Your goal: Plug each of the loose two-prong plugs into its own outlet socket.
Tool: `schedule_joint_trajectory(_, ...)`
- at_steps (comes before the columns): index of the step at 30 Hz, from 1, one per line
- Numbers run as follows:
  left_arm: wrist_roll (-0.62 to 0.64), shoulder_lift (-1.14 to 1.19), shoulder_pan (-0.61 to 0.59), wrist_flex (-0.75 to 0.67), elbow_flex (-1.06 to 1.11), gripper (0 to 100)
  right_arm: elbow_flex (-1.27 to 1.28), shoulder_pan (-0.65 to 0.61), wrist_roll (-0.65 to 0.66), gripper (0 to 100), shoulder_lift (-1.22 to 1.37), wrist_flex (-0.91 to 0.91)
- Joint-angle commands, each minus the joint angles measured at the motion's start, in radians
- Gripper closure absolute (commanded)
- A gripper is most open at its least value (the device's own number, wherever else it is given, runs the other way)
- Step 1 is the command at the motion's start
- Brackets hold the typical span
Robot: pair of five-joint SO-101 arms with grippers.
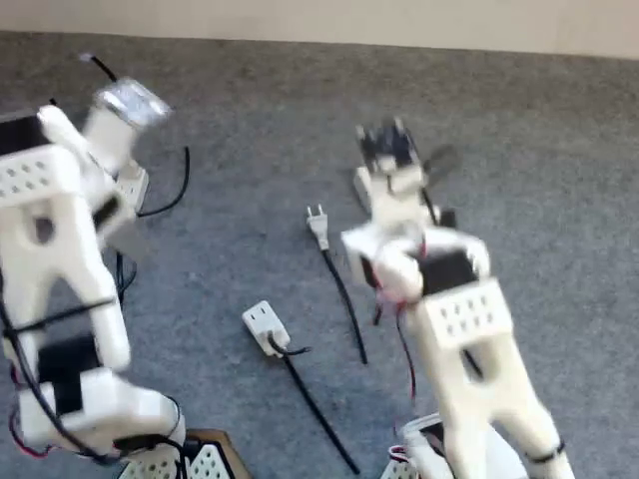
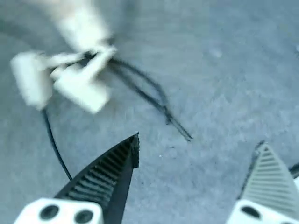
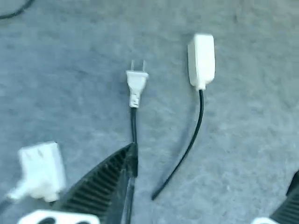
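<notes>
Just ahead of my right end effector (image 3: 215, 161), spread wide above the grey tabletop (image 3: 261, 116), lies a loose plug (image 3: 137, 84) near a white socket (image 3: 202, 58); I'd pinch the plug body squarely, clear of the prongs (image 3: 137, 65), leaving its cord (image 3: 133, 119) slack.
</notes>
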Motion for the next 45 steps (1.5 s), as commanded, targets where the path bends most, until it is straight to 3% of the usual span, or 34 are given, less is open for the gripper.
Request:
schedule_joint_trajectory(1,-0.117,-0.206,0.137,-0.149,0.32,66,0.496,0.033,0.031,54.4,-0.236,-0.209)
schedule_joint_trajectory(5,-0.206,-0.266,0.275,-0.313,0.535,65,0.595,0.033,0.032,54.4,-0.278,-0.211)
schedule_joint_trajectory(10,-0.331,-0.302,0.429,-0.456,0.647,62,0.636,0.033,0.031,54.4,-0.282,-0.271)
schedule_joint_trajectory(18,-0.374,-0.302,0.633,-0.64,0.733,58,0.668,0.033,0.031,54.4,-0.286,-0.292)
schedule_joint_trajectory(28,-0.516,-0.306,0.693,-0.907,1.023,58,0.665,0.033,0.031,54.4,-0.285,-0.292)
schedule_joint_trajectory(36,-0.499,-0.302,0.756,-1.011,1.122,58,0.67,0.033,0.031,54.4,-0.28,-0.32)
schedule_joint_trajectory(45,-0.397,-0.302,0.786,-1.003,1.136,74,0.67,0.033,0.031,54.4,-0.278,-0.32)
